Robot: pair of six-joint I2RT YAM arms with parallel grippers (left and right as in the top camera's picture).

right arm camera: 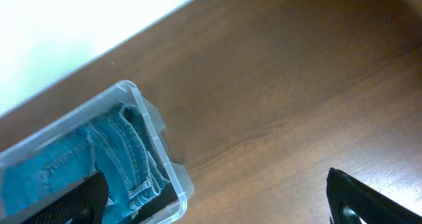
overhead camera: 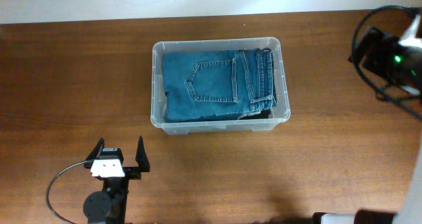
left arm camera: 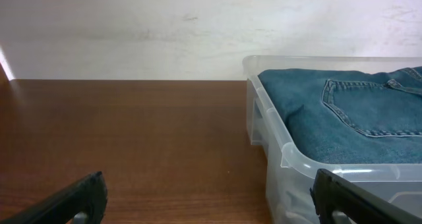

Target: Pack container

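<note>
The biggest thing is the brown wooden table (overhead camera: pixel 66 85), which fills nearly the whole overhead view, and along its far edge there is a pale white wall (overhead camera: pixel 198 0). On the table, a little to the right of the middle and near to the far edge, stands the clear, see-through plastic rectangular container (overhead camera: pixel 221 42) with rounded corners and a rolled rim. It stands flat, with its long side along the wall. Inside it lies a folded pair of blue denim jeans (overhead camera: pixel 211 85), which covers almost the whole bottom. One back pocket faces up and the waistband is turned to the right end of the container. At the near right corner, under the jeans, a dark patch (overhead camera: pixel 254 115) shows, but I cannot tell what it is. The black right arm (overhead camera: pixel 395 58), with a small green light on it, is at the far right side, well apart from the container. The right gripper (right arm camera: pixel 216 184) hangs above the bare table with its jaws wide apart and with nothing between them. The left gripper (overhead camera: pixel 120 143) is near the front edge, in front of the near left corner of the container and not touching it. Its two black fingers are spread wide too and they hold nothing. A thin black cable (overhead camera: pixel 56 184) makes a loop beside the left arm.
</note>
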